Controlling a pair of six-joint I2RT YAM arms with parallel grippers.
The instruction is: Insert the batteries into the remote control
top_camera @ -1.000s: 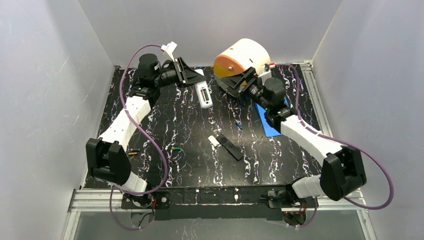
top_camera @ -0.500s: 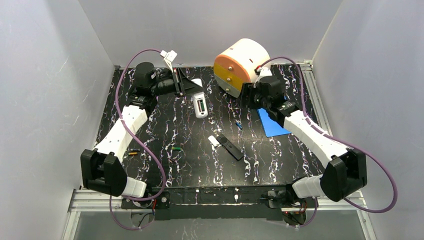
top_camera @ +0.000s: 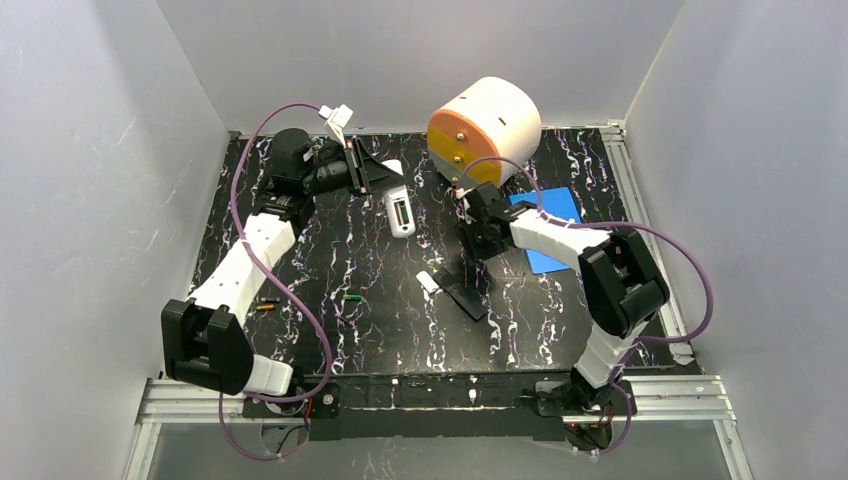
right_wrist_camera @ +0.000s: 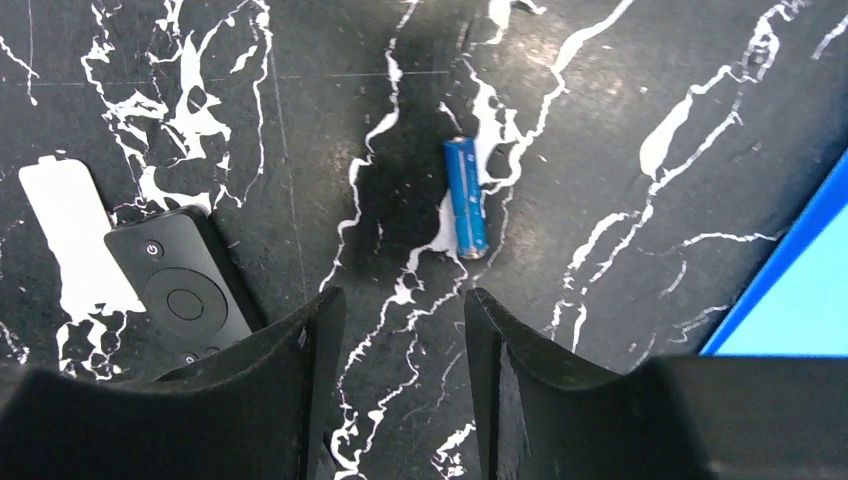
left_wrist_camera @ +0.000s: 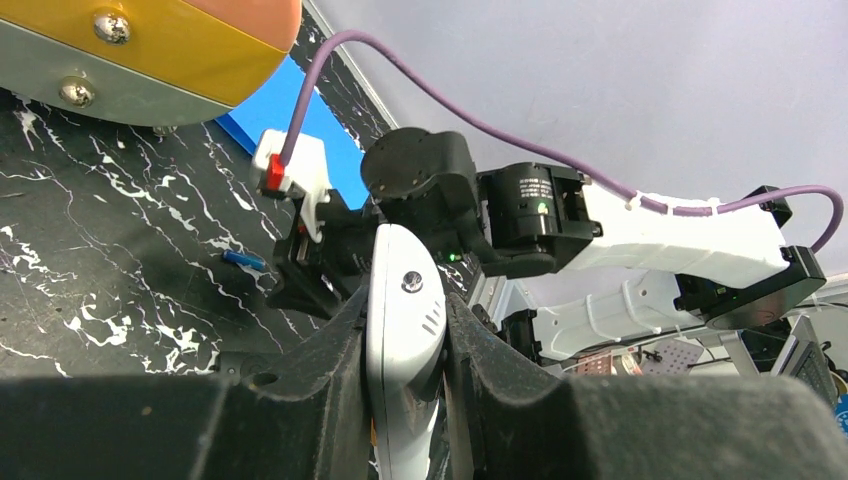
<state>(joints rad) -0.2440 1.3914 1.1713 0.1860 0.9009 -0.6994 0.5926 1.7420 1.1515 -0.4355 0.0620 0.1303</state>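
We see the left end effector (left_wrist_camera: 405, 305) clenched on the white remote (left_wrist_camera: 403, 350), whose lower end is cut off. The right end effector (right_wrist_camera: 400, 315) hangs released above the desk (right_wrist_camera: 620, 90). A blue battery (right_wrist_camera: 465, 197) lies just ahead of it, untouched. One finger hides part of the black remote (right_wrist_camera: 178, 290).

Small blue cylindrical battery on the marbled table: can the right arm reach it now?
Probably yes: the right gripper hangs near the small blue cylindrical battery, jaws apart and empty, only bare tabletop between; the flat black remote lies aside.
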